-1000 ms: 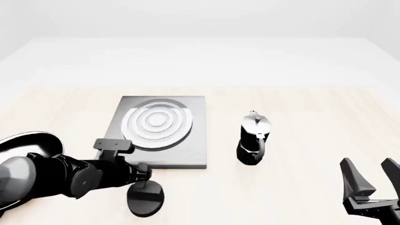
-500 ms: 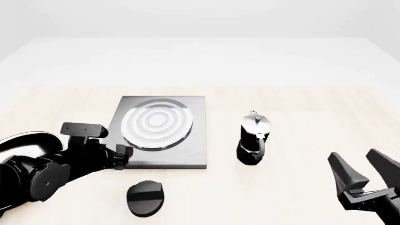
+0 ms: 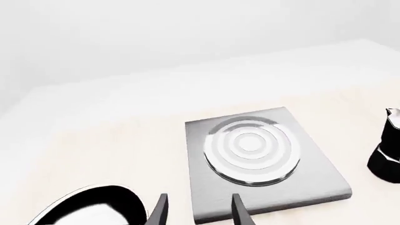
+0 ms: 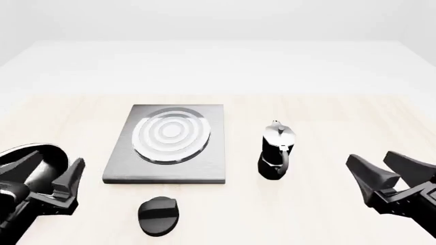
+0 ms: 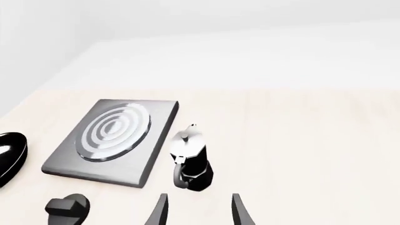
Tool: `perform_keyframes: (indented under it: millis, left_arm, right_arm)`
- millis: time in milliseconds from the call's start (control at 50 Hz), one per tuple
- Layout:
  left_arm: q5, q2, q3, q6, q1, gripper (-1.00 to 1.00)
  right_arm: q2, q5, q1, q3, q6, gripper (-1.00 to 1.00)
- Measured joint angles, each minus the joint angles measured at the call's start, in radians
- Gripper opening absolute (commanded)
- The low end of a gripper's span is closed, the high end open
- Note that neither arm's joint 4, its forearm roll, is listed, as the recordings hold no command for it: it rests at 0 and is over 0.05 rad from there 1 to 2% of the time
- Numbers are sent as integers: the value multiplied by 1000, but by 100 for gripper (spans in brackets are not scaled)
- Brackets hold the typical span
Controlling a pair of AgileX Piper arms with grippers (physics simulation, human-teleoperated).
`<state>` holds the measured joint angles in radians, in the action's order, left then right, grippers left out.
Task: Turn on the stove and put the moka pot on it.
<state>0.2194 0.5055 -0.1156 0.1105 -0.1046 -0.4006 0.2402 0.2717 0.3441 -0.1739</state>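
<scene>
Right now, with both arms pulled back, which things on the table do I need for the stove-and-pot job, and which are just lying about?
Needed:
- stove, flat grey slab with burner rings
- knob, black oval, on the table just in front of the slab
- moka pot, upright to the right of the slab

Lying about:
- frying pan, glossy black, at the left edge by the left gripper

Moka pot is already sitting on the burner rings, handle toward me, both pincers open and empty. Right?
Not quite. The moka pot stands on the table to the right of the stove, apart from it, as the front view shows. The rest holds: handle toward the camera, left pincer and right pincer open and empty.
</scene>
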Motion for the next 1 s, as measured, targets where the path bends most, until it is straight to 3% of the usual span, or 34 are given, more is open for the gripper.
perform_keyframes:
  millis: [140, 320, 580, 1000]
  left_arm:
    - [-35, -256, 55, 30, 57, 100]
    - [-54, -405, 87, 35, 106, 100]
    - [-64, -478, 105, 36, 131, 100]
    - [-67, -502, 112, 40, 137, 100]
  right_arm:
    - [-47, -7, 26, 5, -20, 100]
    - [-105, -17, 69, 14, -46, 100]
    - [-183, -54, 112, 21, -63, 100]
    - [-356, -210, 155, -4, -74, 100]
